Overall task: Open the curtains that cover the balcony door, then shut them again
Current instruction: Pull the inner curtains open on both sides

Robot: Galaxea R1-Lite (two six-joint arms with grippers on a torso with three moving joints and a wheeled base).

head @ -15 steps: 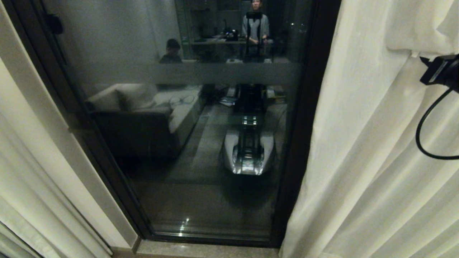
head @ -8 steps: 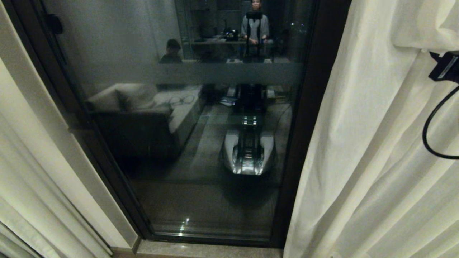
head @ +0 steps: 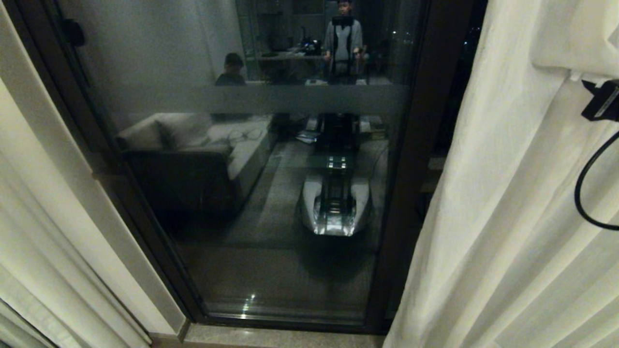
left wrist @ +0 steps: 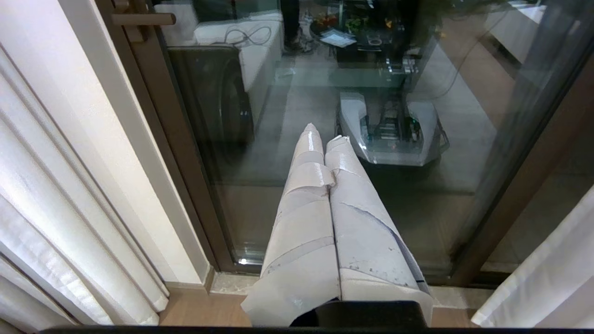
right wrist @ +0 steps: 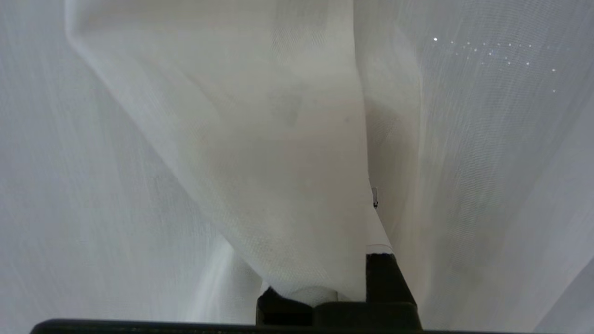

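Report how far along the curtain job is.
Done: the balcony door glass is mostly uncovered, and the left curtain hangs beside the frame. In hand: the right gripper is shut on a fold of the right curtain. The left gripper is shut and holds nothing. Left: drawing both closed.

Left pincer [left wrist: 325, 134] fingers taped white; black cable [head: 587, 193] loops by right wrist.
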